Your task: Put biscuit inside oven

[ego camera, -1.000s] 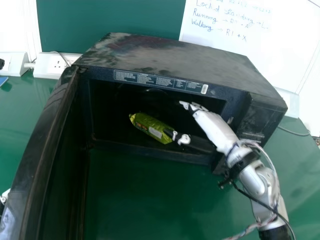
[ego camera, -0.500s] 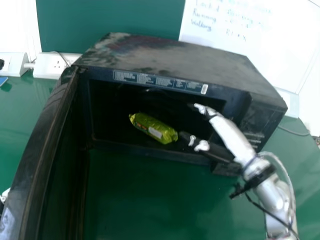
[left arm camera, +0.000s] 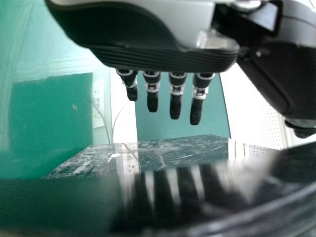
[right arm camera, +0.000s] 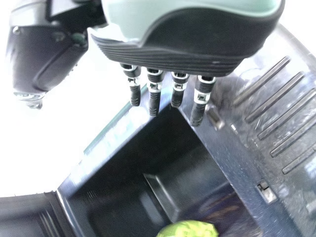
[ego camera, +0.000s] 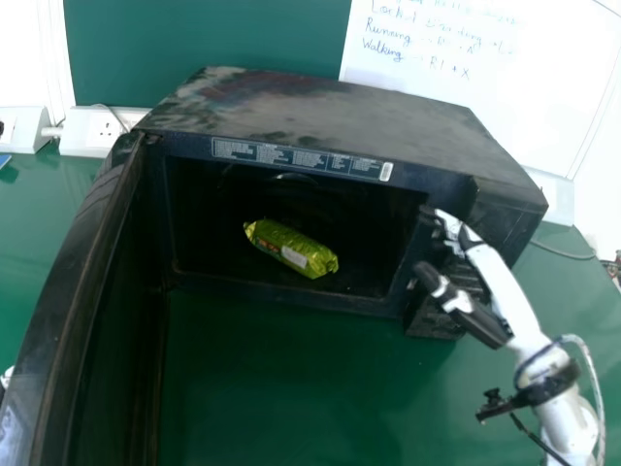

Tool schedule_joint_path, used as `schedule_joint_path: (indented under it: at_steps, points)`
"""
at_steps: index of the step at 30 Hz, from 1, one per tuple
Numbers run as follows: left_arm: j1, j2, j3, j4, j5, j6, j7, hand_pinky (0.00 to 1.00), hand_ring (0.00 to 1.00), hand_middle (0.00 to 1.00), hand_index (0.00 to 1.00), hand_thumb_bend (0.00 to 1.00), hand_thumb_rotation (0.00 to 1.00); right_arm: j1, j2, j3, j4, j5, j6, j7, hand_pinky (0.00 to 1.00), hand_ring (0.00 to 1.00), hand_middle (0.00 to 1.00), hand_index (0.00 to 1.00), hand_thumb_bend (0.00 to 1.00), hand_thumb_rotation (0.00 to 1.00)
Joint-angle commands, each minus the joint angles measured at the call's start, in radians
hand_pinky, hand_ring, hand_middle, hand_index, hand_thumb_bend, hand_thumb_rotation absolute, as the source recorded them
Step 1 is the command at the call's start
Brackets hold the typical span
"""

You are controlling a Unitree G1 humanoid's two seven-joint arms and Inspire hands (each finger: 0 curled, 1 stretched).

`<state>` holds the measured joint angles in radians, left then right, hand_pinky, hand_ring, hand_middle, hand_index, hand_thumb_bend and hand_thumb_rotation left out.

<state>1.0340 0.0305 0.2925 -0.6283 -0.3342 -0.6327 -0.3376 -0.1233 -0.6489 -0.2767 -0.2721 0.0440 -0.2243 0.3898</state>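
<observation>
Right hand (ego camera: 502,289) open and empty, its fingers reasonably straight and its thumb held apart from them, at the right side of the oven's (ego camera: 320,109) opening. Biscuit (ego camera: 291,249) lies inside the oven, well apart from the fingertips.

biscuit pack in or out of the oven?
In: the yellow-green pack lies inside the oven, behind its front edge.
</observation>
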Motion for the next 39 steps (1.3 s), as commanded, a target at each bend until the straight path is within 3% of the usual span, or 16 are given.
schedule_joint_path:
  at_steps: [1,3,6,11,14,18,24,27,34,39]
  points:
    - [0.0,0.007,0.007,-0.009,-0.009,0.007,0.006,0.74,0.83,0.87,0.85,0.75,1.0,0.035,-0.006,-0.04,-0.037,0.122,0.074,0.053,0.85,0.94,0.95,0.99,0.88,0.92]
    - [-0.004,0.008,0.009,-0.008,-0.007,0.005,0.006,0.88,0.89,0.9,0.88,0.74,1.0,0.05,-0.009,-0.077,-0.058,0.246,0.15,0.098,0.85,0.94,0.95,0.99,0.86,0.92]
    - [-0.009,0.007,0.011,-0.009,0.0,0.008,0.012,0.86,0.86,0.89,0.88,0.74,1.0,0.052,-0.031,-0.129,-0.053,0.366,0.206,0.168,0.85,0.93,0.94,0.99,0.86,0.92]
    - [-0.009,0.008,0.008,-0.023,0.002,0.024,0.019,0.96,0.85,0.87,0.87,0.76,1.0,0.043,-0.081,-0.221,-0.041,0.589,0.372,0.275,0.86,0.94,0.95,0.99,0.87,0.93]
    - [-0.01,0.01,0.006,-0.022,-0.008,0.022,0.015,0.91,0.84,0.85,0.86,0.8,1.0,0.05,-0.095,-0.273,-0.035,0.676,0.452,0.297,0.86,0.94,0.95,0.99,0.87,0.94]
    - [-0.003,0.006,0.002,-0.042,-0.007,0.029,0.02,0.89,0.85,0.85,0.87,0.77,1.0,0.044,-0.103,-0.322,0.013,0.776,0.534,0.347,0.86,0.94,0.95,0.99,0.89,0.96]
    - [0.0,0.02,0.029,-0.047,-0.022,0.028,0.013,0.89,0.86,0.86,0.87,0.78,1.0,0.05,-0.103,-0.381,0.086,0.838,0.595,0.39,0.89,0.96,0.96,0.99,0.89,1.0]
    - [-0.034,0.038,0.053,0.004,-0.03,-0.011,-0.009,0.88,0.87,0.88,0.88,0.78,1.0,0.058,-0.097,-0.41,0.097,0.834,0.598,0.386,0.9,0.97,0.96,1.0,0.9,1.0]
    - [-0.085,0.049,0.079,0.077,-0.025,-0.076,-0.034,0.99,0.97,0.98,0.94,0.78,1.0,0.06,-0.104,-0.455,0.106,0.85,0.641,0.353,0.93,1.0,1.0,1.0,0.91,1.0]
    - [-0.121,0.048,0.073,0.108,-0.043,-0.119,-0.049,0.98,0.99,1.0,0.97,0.79,1.0,0.039,-0.131,-0.44,0.139,0.847,0.697,0.36,0.94,1.0,1.0,1.0,0.96,1.0]
